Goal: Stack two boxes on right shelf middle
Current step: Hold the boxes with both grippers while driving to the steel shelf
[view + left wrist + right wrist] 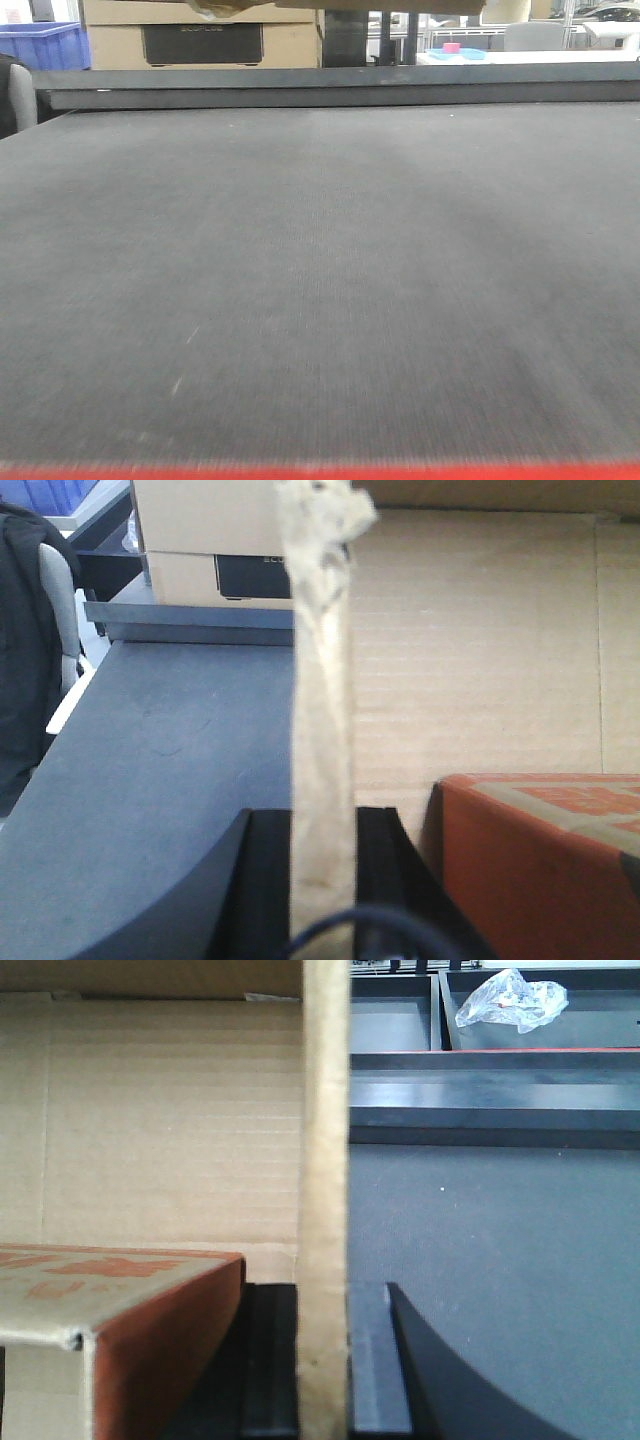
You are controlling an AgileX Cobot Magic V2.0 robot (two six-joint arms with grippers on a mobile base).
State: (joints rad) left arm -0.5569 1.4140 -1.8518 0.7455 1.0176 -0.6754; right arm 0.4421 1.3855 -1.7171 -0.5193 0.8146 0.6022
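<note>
Both grippers hold one open tan cardboard box by opposite walls. In the left wrist view my left gripper [322,815] is shut on a wall edge [322,700] with crumpled tape at its top. In the right wrist view my right gripper [324,1290] is shut on the other wall [324,1160]. The box's corrugated inside [470,650] holds an orange-red carton [540,860], which also shows in the right wrist view [150,1345]. The box's brown underside [400,5] hangs at the top of the front view, above the table. The shelf is out of view.
A grey table [320,280] with a red front edge fills the front view. A dark ledge [340,88] runs along its far side. Behind stand a tan box with a dark label [200,42] and a blue bin [40,42]. Dark trays hold a crumpled plastic bag [510,1000].
</note>
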